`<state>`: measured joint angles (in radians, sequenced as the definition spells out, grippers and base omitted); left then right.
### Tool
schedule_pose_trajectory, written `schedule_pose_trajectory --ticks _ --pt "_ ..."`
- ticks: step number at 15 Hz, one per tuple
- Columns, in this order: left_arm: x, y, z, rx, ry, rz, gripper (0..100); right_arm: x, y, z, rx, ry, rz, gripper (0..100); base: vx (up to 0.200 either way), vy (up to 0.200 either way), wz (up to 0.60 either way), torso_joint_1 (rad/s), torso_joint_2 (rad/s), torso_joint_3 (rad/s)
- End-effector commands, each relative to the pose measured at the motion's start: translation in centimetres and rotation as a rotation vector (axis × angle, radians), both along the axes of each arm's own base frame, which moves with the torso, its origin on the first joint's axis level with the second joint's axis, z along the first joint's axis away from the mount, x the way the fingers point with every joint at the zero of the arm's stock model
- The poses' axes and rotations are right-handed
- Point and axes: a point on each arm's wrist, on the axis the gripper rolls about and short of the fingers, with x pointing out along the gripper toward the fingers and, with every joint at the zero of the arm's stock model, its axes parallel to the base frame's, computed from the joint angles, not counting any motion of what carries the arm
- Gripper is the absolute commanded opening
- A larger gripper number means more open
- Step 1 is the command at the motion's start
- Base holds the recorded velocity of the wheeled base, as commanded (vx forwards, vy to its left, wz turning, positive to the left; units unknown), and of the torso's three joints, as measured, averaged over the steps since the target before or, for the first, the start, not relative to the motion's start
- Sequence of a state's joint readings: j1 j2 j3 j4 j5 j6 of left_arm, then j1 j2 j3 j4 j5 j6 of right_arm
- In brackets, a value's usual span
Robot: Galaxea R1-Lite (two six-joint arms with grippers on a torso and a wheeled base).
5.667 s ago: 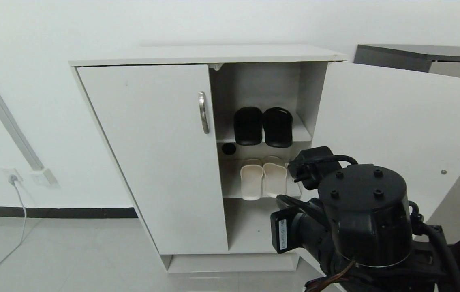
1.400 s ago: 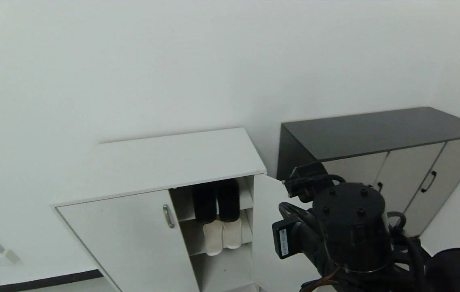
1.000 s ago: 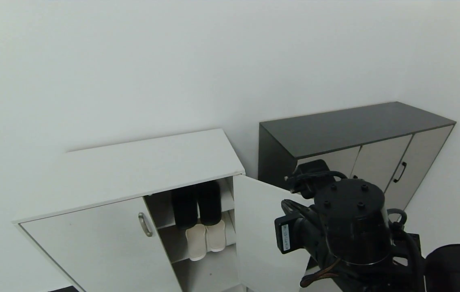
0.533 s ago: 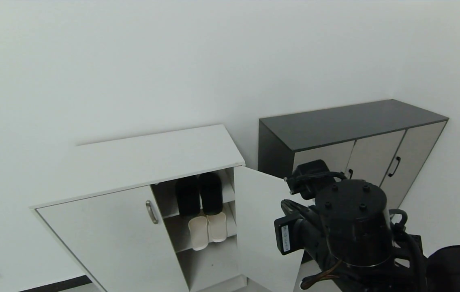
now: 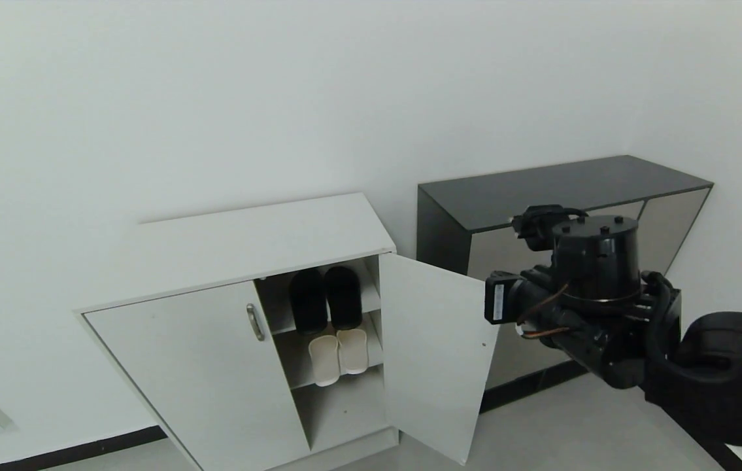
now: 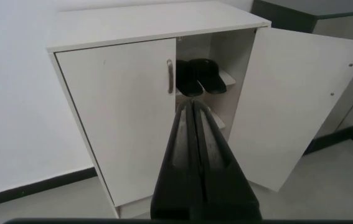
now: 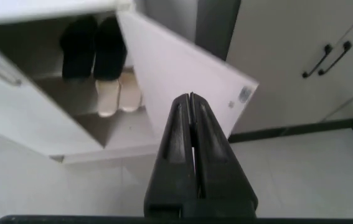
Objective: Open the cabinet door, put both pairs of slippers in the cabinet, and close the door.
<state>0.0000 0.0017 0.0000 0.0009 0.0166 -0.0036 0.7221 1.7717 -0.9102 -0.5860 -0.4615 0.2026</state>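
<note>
The left hand (image 6: 193, 106) has its two fingers pressed flat together and grips nothing. It hangs in front of the cabinet (image 5: 250, 235), apart from it, with its tips aimed at the open compartment. The right hand (image 7: 190, 98) is also closed finger against finger and empty. It sits in front of the cabinet on the open-door side, pointed at that door's face without touching it.

The cabinet is white and stands on the floor against the wall. Its closed door (image 5: 194, 373) carries a metal handle (image 5: 255, 322) at the edge nearest the cabinet's middle. The open door (image 5: 436, 353) is swung out from the cabinet's far side and bares the shelves.

The black slippers (image 5: 325, 297) lie side by side on the cabinet's upper shelf. The pale slippers (image 5: 338, 353) lie side by side on the shelf just below, and their ends reach the shelf's front edge.

Beside the cabinet, past the open door, stands a dark-topped sideboard (image 5: 560, 183) against the same wall.
</note>
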Motion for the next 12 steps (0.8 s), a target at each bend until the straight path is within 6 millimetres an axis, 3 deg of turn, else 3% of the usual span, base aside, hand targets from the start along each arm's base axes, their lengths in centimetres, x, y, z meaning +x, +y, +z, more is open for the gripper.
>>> schedule_pose_trajectory --ticks 1,5,12 --pt "0.0 0.0 0.0 -0.001 0.000 0.000 0 4.2 -1.4 -0.8 -0.005 0.020 -0.081 0 0.000 0.000 0.00 0.000 0.00 0.000" --pt "0.0 0.0 0.0 -0.001 0.000 0.000 0 9.5 -2.8 -2.3 0.003 0.045 -0.133 0 0.000 0.000 0.00 0.000 0.00 0.000" --pt "0.0 0.0 0.0 -0.001 0.002 0.000 0 14.6 -3.0 -6.1 0.002 0.089 -0.150 0 0.000 0.000 0.00 0.000 0.00 0.000"
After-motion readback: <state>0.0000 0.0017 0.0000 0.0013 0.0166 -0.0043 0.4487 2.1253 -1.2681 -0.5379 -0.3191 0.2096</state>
